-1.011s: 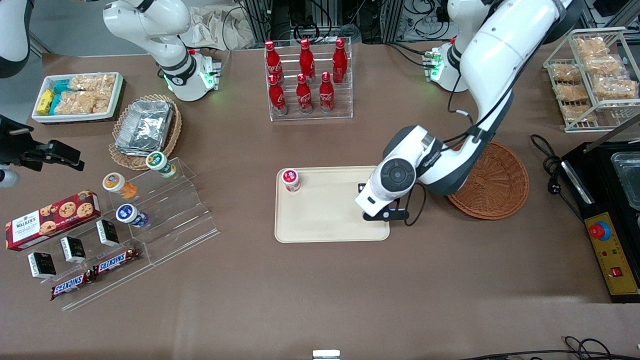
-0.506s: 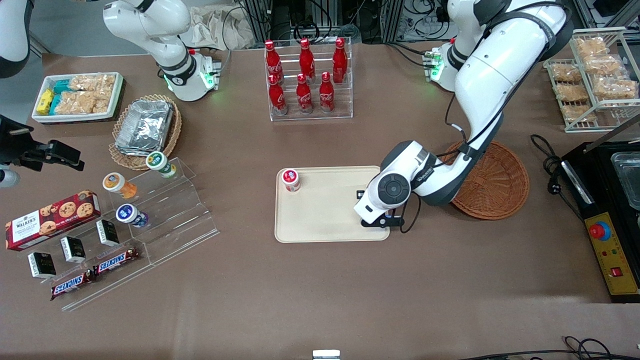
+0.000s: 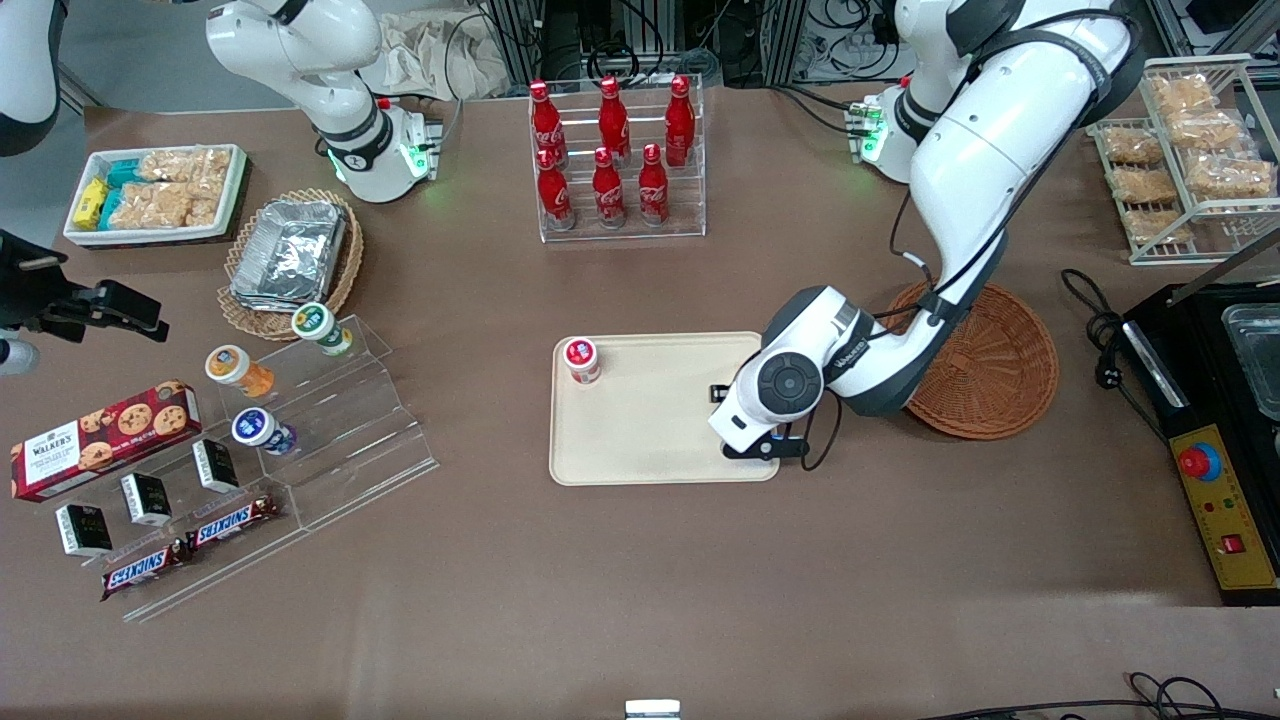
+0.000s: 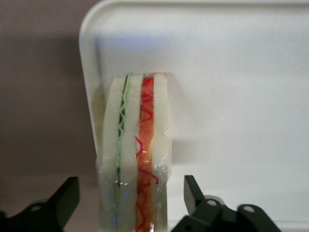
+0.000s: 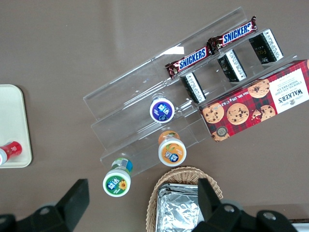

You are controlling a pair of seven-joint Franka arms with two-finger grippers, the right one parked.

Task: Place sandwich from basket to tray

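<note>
We record first the brown bench (image 3: 640, 580), bearing all items. Next, the white working arm (image 3: 985, 150), bent down over the tray's end toward its own side of the bench. Then the reddish-brown basket (image 3: 1000, 370), holding nothing we can see, just beside the cream tray (image 3: 640, 440). On the tray, a small red-capped jar (image 3: 581, 360) stands at the corner toward the parked arm. The pincer (image 4: 130, 193) hangs low over the tray, its fingers (image 4: 65, 193) spread apart and clear of the sandwich's sides. The sandwich (image 4: 137, 145), wrapped, stands on edge on the tray, close against its rim, between those fingers.
</note>
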